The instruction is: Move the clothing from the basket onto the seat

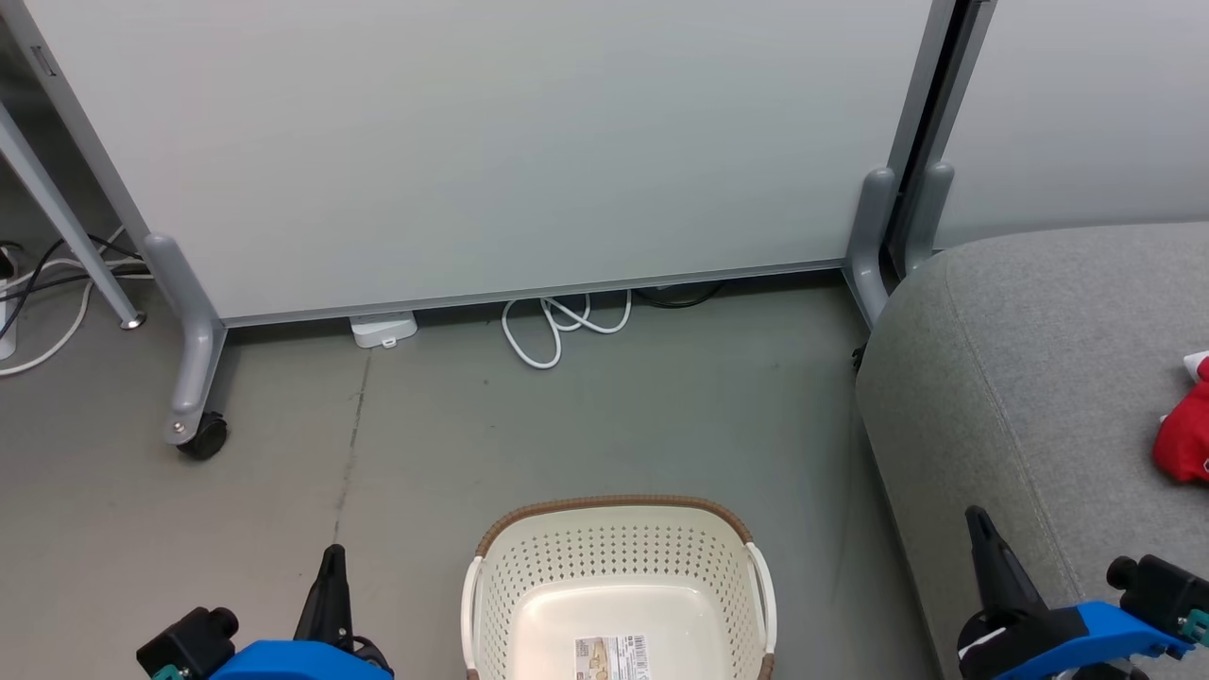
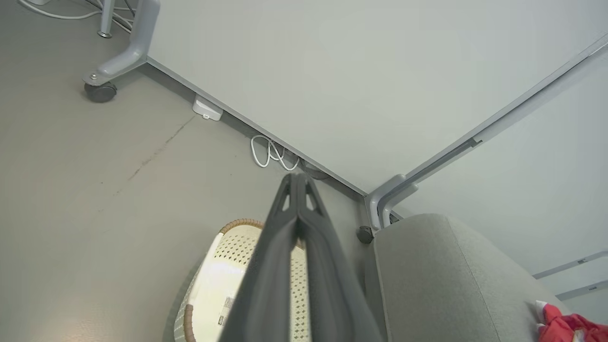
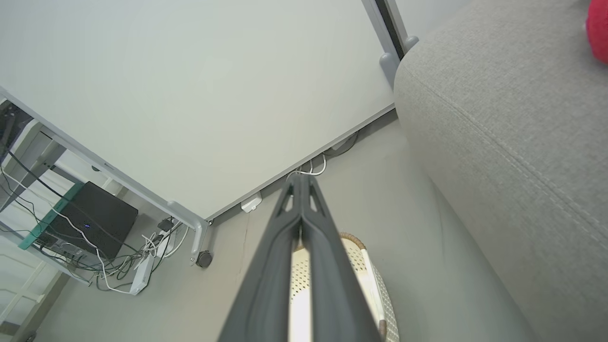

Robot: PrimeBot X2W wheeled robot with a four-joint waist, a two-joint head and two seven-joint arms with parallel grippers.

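The cream perforated basket (image 1: 619, 586) with a brown rim stands on the floor at the bottom centre, holding nothing but its printed label (image 1: 612, 656). Red clothing (image 1: 1185, 430) lies on the grey seat (image 1: 1030, 378) at the right edge; it also shows as clothing (image 2: 565, 325) and clothing (image 3: 597, 28). My left gripper (image 1: 331, 559) is shut and held up left of the basket. Over the seat's front edge, my right gripper (image 1: 976, 521) is likewise shut and holds nothing. Both wrist views show closed fingers, left gripper (image 2: 298, 176) and right gripper (image 3: 299, 178), above the basket (image 2: 213, 280) (image 3: 365, 275).
A pale partition panel (image 1: 491, 142) on grey wheeled feet (image 1: 194, 416) stands behind the basket. White cable loops (image 1: 557, 326) and a white adapter (image 1: 383, 331) lie at its base. More cables (image 1: 47, 283) trail at the far left, near a black box (image 3: 90, 218).
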